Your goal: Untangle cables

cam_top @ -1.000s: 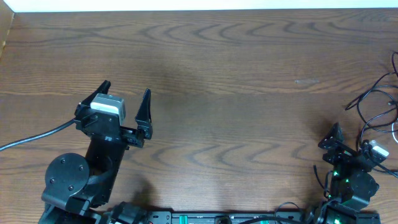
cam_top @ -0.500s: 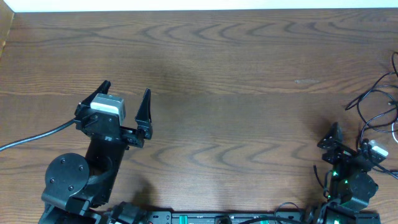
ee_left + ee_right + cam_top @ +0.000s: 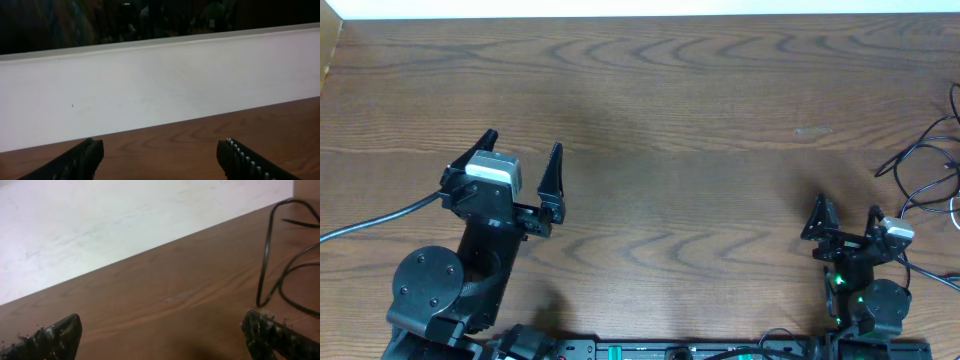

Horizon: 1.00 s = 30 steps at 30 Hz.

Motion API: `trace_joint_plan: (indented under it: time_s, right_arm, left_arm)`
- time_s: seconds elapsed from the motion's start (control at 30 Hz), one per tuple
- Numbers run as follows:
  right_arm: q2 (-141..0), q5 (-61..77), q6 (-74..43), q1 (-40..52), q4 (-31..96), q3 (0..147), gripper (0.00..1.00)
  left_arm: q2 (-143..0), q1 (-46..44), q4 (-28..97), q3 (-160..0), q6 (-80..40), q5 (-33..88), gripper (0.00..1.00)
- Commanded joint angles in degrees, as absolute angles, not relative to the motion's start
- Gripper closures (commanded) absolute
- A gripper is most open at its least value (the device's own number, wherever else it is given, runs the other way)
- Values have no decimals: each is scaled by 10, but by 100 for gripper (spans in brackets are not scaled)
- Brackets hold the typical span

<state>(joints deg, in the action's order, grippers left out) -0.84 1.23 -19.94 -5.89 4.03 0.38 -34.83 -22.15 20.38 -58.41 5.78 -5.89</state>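
The cables (image 3: 918,150) are thin black loops at the table's far right edge, partly cut off by the frame. The right wrist view shows their curved black strands (image 3: 263,265) at its right side. My right gripper (image 3: 845,215) stands open and empty near the front right, left of the cables and apart from them; its dark fingertips (image 3: 60,332) frame bare wood. At the front left, far from the cables, my left gripper (image 3: 523,152) is open with nothing between its fingers (image 3: 82,156).
The wooden table (image 3: 700,120) stretches between the two arms. A pale wall or border (image 3: 160,85) runs along the table's far edge. A thick black arm cable (image 3: 370,222) trails off to the left of the left arm.
My right arm has swung left, away from the cables, and its open fingers now point up the table. The left arm has not moved.
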Motion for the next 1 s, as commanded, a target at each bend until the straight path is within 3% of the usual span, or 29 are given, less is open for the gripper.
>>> trace_joint_plan:
  time_s: [0.0,0.23,0.97]
  right_arm:
    - [-3,8,-192,-26,43,3,1]
    - [-3,8,-192,43,43,3,1]
    - [-3,8,-192,50,43,3,1]
  left_arm:
    - [-349,-218,201,-593,53,-54,22]
    - [-349,-218,201,-593,53,-54,22]
    - [-403,-218,188,-571,65,-54,23]
